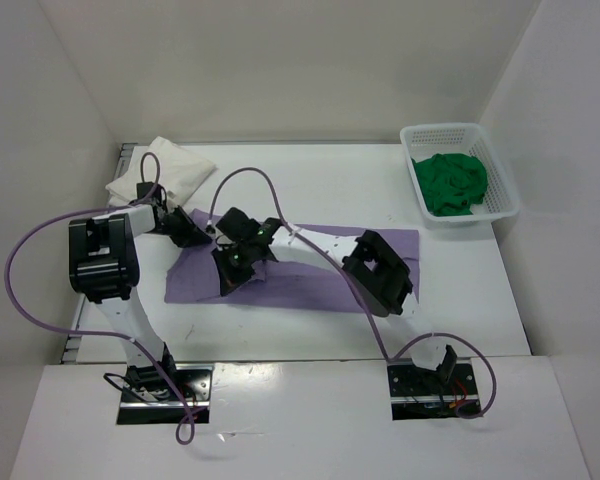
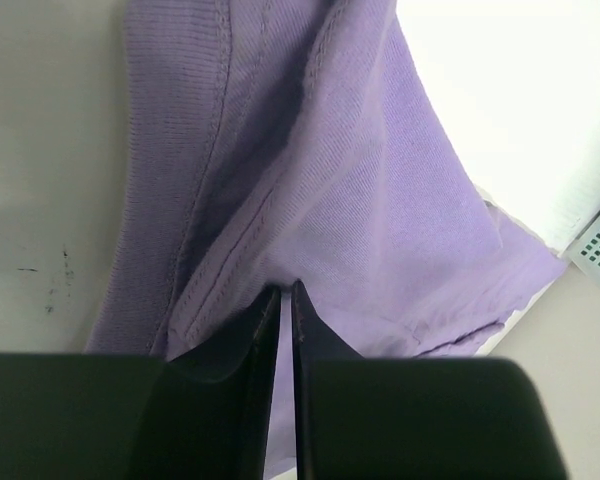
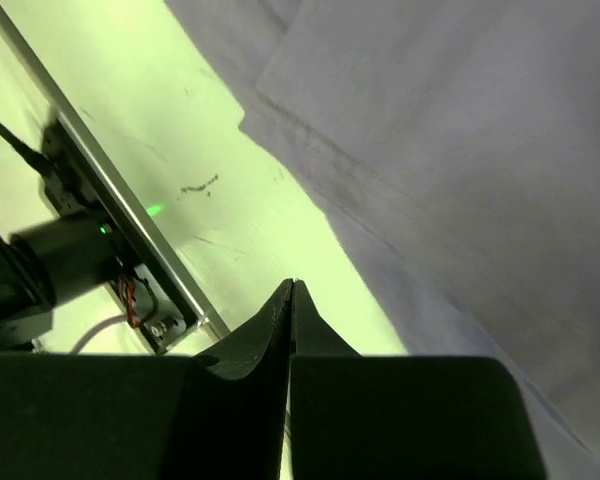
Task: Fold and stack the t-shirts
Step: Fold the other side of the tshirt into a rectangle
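Observation:
A purple t-shirt (image 1: pixel 310 272) lies spread across the middle of the table. My left gripper (image 1: pixel 200 237) is at its far left corner. In the left wrist view the gripper (image 2: pixel 286 288) is shut on a fold of the purple t-shirt (image 2: pixel 320 170). My right gripper (image 1: pixel 230 278) is over the shirt's left part. In the right wrist view it (image 3: pixel 292 286) is shut with nothing in it, above bare table beside the shirt's edge (image 3: pixel 450 150). A folded white t-shirt (image 1: pixel 165 170) lies at the far left. A green t-shirt (image 1: pixel 452 182) is bunched in a basket.
The white plastic basket (image 1: pixel 500 172) stands at the far right by the wall. White walls enclose the table on three sides. The right arm's elbow (image 1: pixel 380 270) hangs over the shirt's right half. A metal rail (image 3: pixel 130 230) runs along the table's left edge.

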Robot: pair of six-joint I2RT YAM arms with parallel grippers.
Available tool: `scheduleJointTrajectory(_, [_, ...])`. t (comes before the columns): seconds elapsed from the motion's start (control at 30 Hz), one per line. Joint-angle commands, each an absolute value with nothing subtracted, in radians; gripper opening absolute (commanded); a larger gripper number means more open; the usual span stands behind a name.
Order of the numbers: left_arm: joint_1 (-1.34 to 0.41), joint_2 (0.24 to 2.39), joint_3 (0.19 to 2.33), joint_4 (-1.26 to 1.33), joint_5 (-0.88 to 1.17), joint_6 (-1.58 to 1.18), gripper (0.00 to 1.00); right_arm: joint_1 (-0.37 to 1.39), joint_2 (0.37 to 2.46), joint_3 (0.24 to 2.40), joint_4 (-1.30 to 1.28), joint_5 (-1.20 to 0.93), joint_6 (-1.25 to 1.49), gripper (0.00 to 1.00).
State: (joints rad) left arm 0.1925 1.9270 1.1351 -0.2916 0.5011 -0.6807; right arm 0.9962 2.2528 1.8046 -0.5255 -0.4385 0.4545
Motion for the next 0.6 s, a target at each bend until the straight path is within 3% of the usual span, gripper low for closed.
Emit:
scheduleJointTrajectory(0.0, [0.206, 1.899, 1.154, -0.281, 0.442, -0.647, 0.15, 0.930, 2.161, 1.781, -0.494, -0.361, 0.462, 0.00])
scheduleJointTrajectory(0.33, [0.196, 1.773, 1.094, -0.301, 0.433, -0.618, 0.15, 0.884, 2.161, 1.597, -0.436, -0.216, 0.472, 0.00])
scheduleJointTrajectory(0.57, [0.196, 1.683, 1.085, -0.330, 0.413, -0.609, 0.15, 0.874, 2.132, 1.526, -0.411, -0.273, 0.518, 0.00])
